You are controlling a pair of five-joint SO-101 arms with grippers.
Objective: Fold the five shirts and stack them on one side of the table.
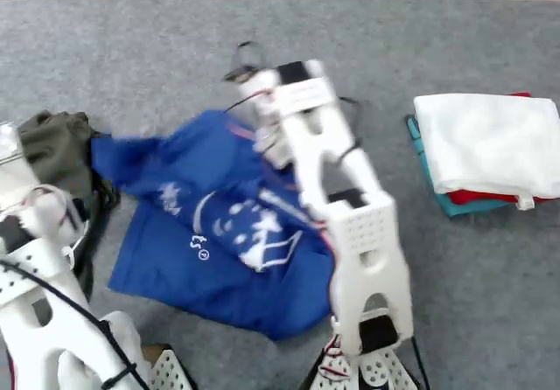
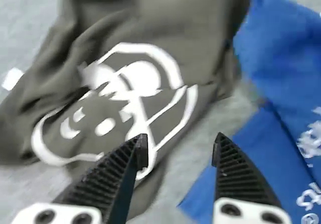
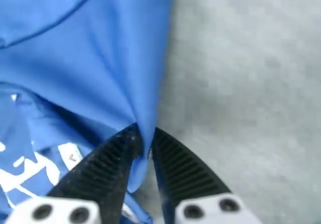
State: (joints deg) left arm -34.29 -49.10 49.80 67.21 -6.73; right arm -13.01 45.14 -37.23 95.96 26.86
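In the middle of the high view, the crumpled blue shirt with white print [image 1: 219, 241] lies spread out on the grey felt-covered table [image 1: 490, 302], not folded yet. The right gripper [image 3: 144, 138] has its black ridged claw clamped on an edge fold of that blue fabric, pinched tight between the two fingers, with bare grey table just beside it. The white right arm [image 1: 350, 206] runs from the bottom edge of the frame up over the shirt. Over at the left edge sits a bunched-up olive-green shirt [image 1: 52, 145] with a round white graphic, right up against the blue one's sleeve. The left gripper [image 2: 180, 146] hangs over that olive-green shirt, claw wide apart and holding nothing, with blue fabric just beside it. The left arm [image 1: 39, 268] is in the lower left corner. On the right side of the frame there's a folded stack: a white shirt [image 1: 486, 141] on top, a red shirt [image 1: 477, 196] under it and a teal shirt [image 1: 420, 158] at the bottom.
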